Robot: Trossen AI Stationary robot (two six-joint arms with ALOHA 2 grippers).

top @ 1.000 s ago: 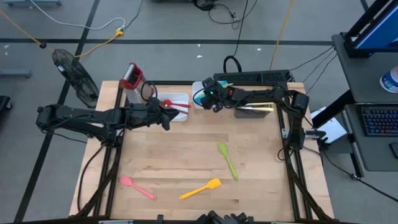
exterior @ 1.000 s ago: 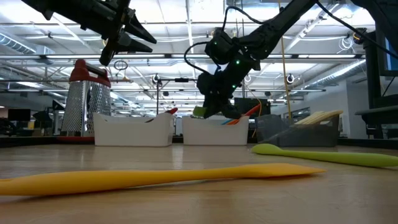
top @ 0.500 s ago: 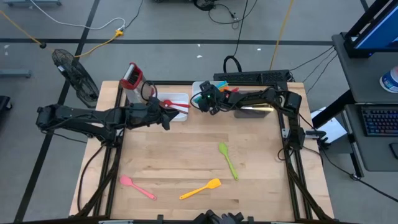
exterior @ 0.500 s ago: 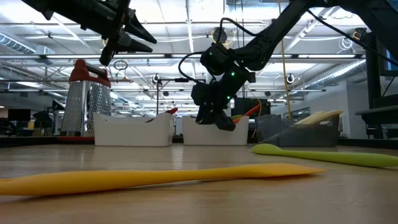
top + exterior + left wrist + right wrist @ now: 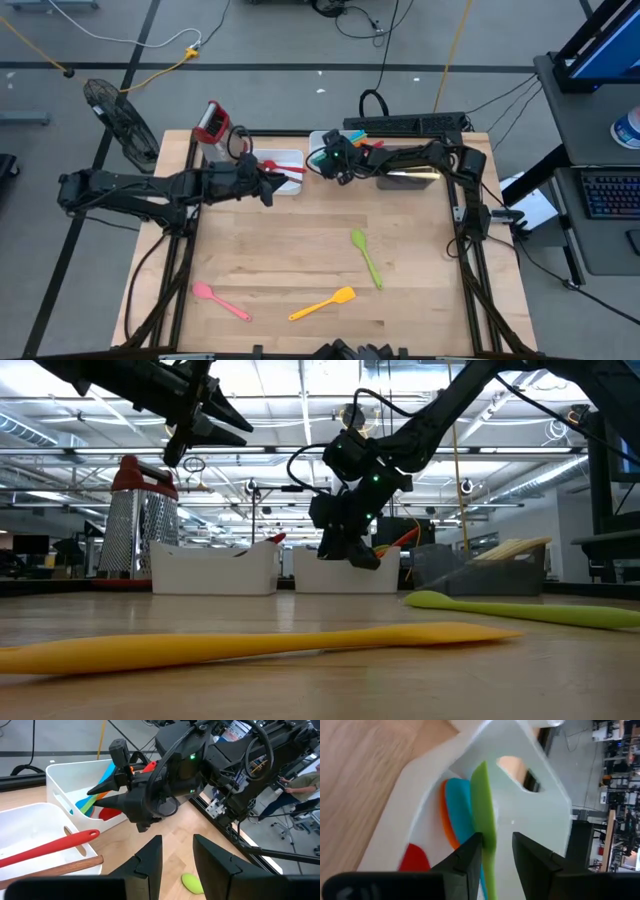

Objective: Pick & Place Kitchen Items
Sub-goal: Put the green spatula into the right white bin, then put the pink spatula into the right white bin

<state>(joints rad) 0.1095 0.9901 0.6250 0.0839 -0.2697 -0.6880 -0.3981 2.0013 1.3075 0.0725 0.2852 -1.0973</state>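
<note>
My right gripper (image 5: 325, 163) is open and tipped down over the middle white tray (image 5: 540, 795), at its rim in the low view (image 5: 362, 558). A green spatula (image 5: 482, 805) runs between its fingers, blade in the tray on blue and orange utensils (image 5: 455, 810). My left gripper (image 5: 272, 186) is open and empty, raised beside the left white tray (image 5: 30, 820). That tray holds a red spatula (image 5: 50, 847) and a brown spoon (image 5: 65, 867). A second green spatula (image 5: 366, 257), a yellow-orange spatula (image 5: 322, 304) and a pink spoon (image 5: 220, 300) lie flat on the table. My right gripper's fingers stand on either side of the green spatula's handle (image 5: 487, 870), slanting down into the tray. The handle runs close along one finger (image 5: 470, 855) and leaves a gap to the other. I cannot tell whether it touches.
A dark tray (image 5: 410, 177) with pale-handled knives stands right of the white trays. A red-topped metal grater (image 5: 212, 125) stands at the far left corner. The wooden table's middle (image 5: 300, 230) is bare between the trays and the three loose utensils.
My right gripper has gone down a little to the middle tray's rim with the green spatula. Its green blade showed beside the gripper in the low view a second ago and now sits behind the tray wall.
</note>
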